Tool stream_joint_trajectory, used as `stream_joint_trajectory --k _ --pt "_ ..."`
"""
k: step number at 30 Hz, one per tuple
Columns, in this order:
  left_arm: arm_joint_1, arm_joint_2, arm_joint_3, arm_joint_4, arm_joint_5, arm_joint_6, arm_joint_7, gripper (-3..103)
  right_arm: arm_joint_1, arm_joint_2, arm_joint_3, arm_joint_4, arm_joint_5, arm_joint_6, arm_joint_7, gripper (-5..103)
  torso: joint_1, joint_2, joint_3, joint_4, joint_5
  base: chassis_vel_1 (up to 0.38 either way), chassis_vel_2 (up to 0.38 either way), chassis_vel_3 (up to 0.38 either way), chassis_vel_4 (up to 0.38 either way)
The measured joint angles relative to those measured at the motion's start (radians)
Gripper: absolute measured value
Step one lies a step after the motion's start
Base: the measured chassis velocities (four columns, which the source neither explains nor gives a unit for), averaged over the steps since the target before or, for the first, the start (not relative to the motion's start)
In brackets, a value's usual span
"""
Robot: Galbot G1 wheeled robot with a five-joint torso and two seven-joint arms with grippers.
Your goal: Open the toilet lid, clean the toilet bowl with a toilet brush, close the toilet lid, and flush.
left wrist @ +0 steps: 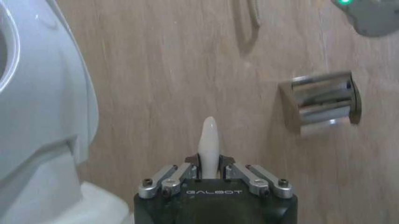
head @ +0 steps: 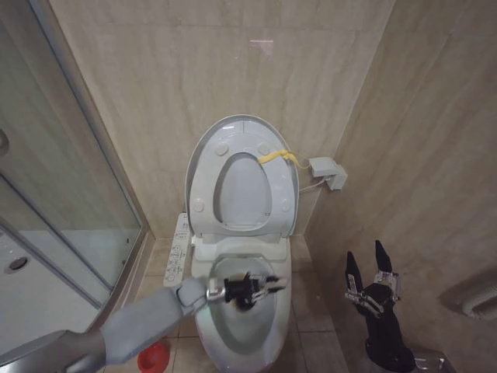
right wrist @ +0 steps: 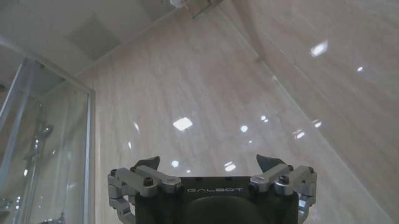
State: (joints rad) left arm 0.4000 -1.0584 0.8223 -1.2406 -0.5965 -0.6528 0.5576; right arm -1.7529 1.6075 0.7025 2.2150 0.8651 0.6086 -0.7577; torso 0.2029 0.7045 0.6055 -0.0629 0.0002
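Lid [head: 211, 148] and seat ring [head: 203, 186] both stood raised against the tiled back wall, the lid's small yellow strap [head: 277, 158] hanging at its upper right edge beside a small white box [head: 328, 171] on the wall. Below them the toilet bowl [head: 247, 330] lay open. The left arm reached in from the lower left, and the left gripper [head: 250, 289] hung over the bowl's rear half, its fingers closed on the toilet brush [left wrist: 209, 142]. In the left wrist view the white handle of the brush stood out between the pinched fingers [left wrist: 194, 161] and tapered toward the tiled side wall, where a shiny metal paper holder [left wrist: 321, 102] was mounted; the bristle head could not be seen, being hidden under the gripper in the head view. The right gripper [head: 371, 268] waited well apart from the toilet, near the right wall, pointing upward with its fingers [head: 382, 256] spread wide and nothing between them; the right wrist view showed the same open fingers [right wrist: 145, 163] against the wall and ceiling. A red cup-shaped holder [head: 154, 357] sat on the floor just left of the bowl's base, partly behind the left arm. A glass shower screen [head: 54, 186] filled the left side.
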Motion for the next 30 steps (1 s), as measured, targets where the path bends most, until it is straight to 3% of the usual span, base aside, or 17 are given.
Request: stream_joint_trajectory --k 2,4,6,9,11,18,21,24,29,30 --pt "-0.005 -0.011 -0.001 -0.027 -0.010 0.006 -0.005 20 0.001 0.000 0.000 0.000 -0.002 -0.001 0.000 100 0.000 0.000 0.000 -0.0002 -0.0003 0.000 0.000 0.000 0.000" --pt "-0.026 -0.023 -0.004 -0.073 -0.030 0.014 -0.013 20 0.004 0.001 0.000 -0.002 -0.005 -0.001 0.000 100 0.000 0.000 0.000 -0.0024 -0.0005 0.000 0.000 0.000 0.000" --pt "-0.031 -0.014 0.006 -0.068 -0.032 0.010 -0.005 20 0.008 0.001 0.001 -0.013 -0.006 -0.001 0.001 100 0.000 0.000 0.000 -0.0026 0.0000 0.000 0.000 0.000 0.000" --pt "-0.024 0.001 0.011 -0.050 -0.026 0.004 0.002 20 0.008 0.000 0.003 -0.015 -0.005 -0.001 0.001 100 0.000 0.000 0.000 -0.0021 -0.0002 0.000 0.000 0.000 0.000" --pt "0.004 0.045 0.014 -0.007 0.004 -0.014 0.019 20 -0.002 -0.013 0.014 -0.006 0.009 0.002 0.001 100 0.000 0.000 0.000 0.0006 -0.0002 0.000 0.000 0.000 0.000" --pt "-0.027 0.045 -0.029 -0.074 -0.004 -0.006 0.014 20 0.004 -0.012 0.015 -0.009 0.011 0.000 0.002 100 0.000 0.000 0.000 -0.0026 -0.0004 0.000 0.000 0.000 0.000" --pt "-0.017 0.072 -0.042 -0.025 0.012 -0.017 0.030 20 0.004 -0.011 0.007 -0.015 0.009 0.002 0.000 100 0.000 0.000 0.000 -0.0023 -0.0002 -0.017 -0.010 0.005 0.001" --pt "0.025 0.121 -0.062 0.021 0.032 -0.026 0.043 20 0.007 -0.019 -0.006 -0.019 0.008 0.002 0.000 100 0.000 0.000 0.000 0.0004 -0.0002 -0.017 -0.011 0.005 0.001" --pt "0.022 0.112 -0.064 -0.023 0.023 -0.025 0.028 20 0.012 -0.020 -0.007 -0.021 0.007 0.001 0.000 100 0.000 0.000 0.000 0.0004 0.0000 0.000 0.000 0.000 0.000" --pt "0.008 0.088 -0.068 -0.048 0.011 -0.022 0.016 20 0.012 -0.016 -0.006 -0.021 0.004 0.001 0.000 100 0.000 0.000 0.000 -0.0010 -0.0003 0.000 0.000 0.000 0.000"
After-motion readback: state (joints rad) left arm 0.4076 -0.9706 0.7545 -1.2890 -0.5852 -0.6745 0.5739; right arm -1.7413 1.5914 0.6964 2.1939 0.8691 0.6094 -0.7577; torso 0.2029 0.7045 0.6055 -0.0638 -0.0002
